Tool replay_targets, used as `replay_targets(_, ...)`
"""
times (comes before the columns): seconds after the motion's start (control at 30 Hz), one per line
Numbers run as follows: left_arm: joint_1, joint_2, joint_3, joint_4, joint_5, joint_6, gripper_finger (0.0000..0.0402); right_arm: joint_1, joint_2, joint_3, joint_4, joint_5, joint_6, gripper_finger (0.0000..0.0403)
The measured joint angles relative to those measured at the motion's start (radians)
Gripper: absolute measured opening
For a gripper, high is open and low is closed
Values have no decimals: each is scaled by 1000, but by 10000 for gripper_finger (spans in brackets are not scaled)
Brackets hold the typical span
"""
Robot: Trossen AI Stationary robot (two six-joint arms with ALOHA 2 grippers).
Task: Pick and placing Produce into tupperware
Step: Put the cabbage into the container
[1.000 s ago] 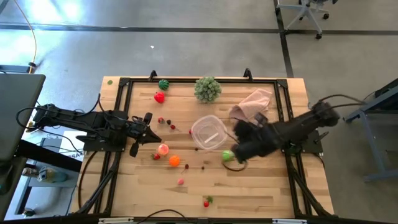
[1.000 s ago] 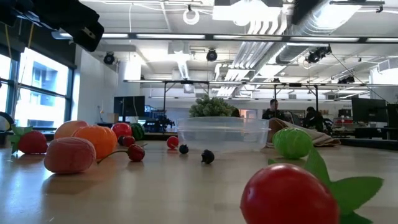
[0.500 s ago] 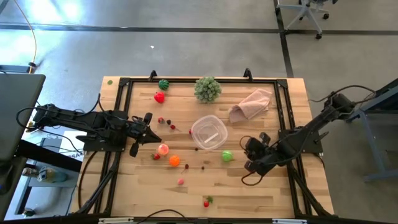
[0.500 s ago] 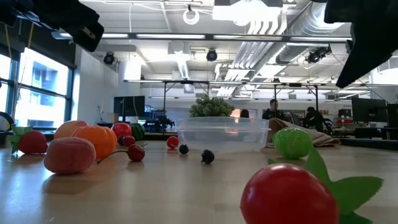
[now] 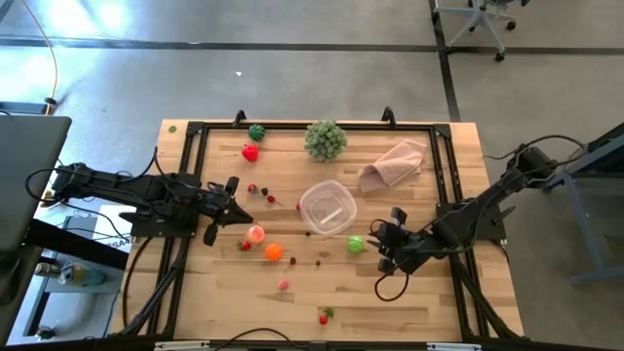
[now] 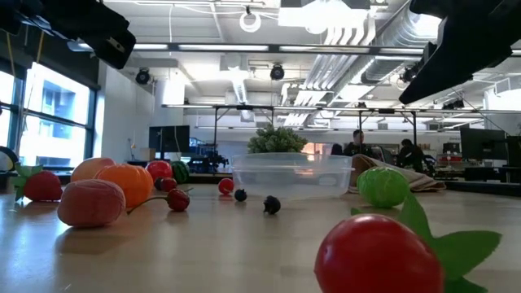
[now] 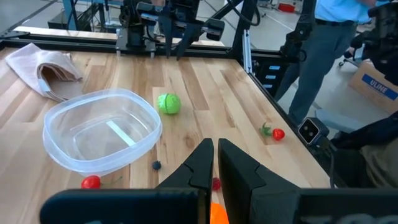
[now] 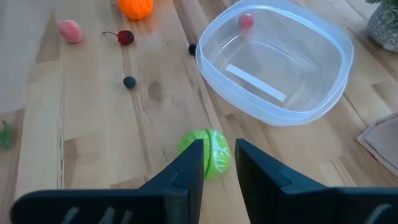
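The tupperware [image 5: 327,208], a clear round container, stands on the wooden table near its middle. It also shows in the right wrist view [image 8: 277,59]. Produce lies scattered to its left and in front of it. A bright green piece [image 5: 357,244] rests on the table just right of the container's near side. My right gripper [image 5: 382,246] is open and slants down. Its fingertips [image 8: 219,146] are just short of the green piece [image 8: 211,152]. My left gripper [image 5: 239,210] hovers shut at the table's left, above an orange piece [image 5: 273,252] and a pink piece [image 5: 255,234].
A pale green leafy ball [image 5: 326,139] and a pink cloth [image 5: 395,164] lie at the far side. A red piece [image 5: 251,152] and a dark green piece [image 5: 256,132] sit far left. A red piece with a leaf [image 6: 378,256] lies by the near edge. People stand in the room beyond.
My right gripper has come down from high above the table at the container's right, tipping and rolling as it sank. It then edged toward the table's left, up to the green piece. No produce has moved.
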Motion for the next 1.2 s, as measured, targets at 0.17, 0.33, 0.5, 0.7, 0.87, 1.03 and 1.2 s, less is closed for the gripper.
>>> replay_targets(0.17, 0, 0, 0, 0, 0, 0, 14, 0, 0, 0, 1, -5, 31, 128)
replay_targets(0.33, 0, 0, 0, -1, 0, 8, 14, -5, 0, 0, 1, -8, 111, 172)
replay_targets(0.5, 0, -5, 2, -18, -38, 57, 14, -34, 0, 0, 2, -97, 170, 206)
replay_targets(0.7, 0, 18, 110, -292, -237, 86, 14, -66, 1, 0, 2, -146, 77, 215)
replay_targets(0.87, 0, 33, 208, -411, -223, 81, 14, -80, 1, 0, 2, -148, 28, 215)
replay_targets(1.03, 0, 35, 242, -503, -213, 84, 14, -109, 2, 0, -2, -184, 7, 215)
replay_targets(1.2, 0, 53, 244, -533, -300, 136, 14, -137, 31, 0, -1, -209, -16, 215)
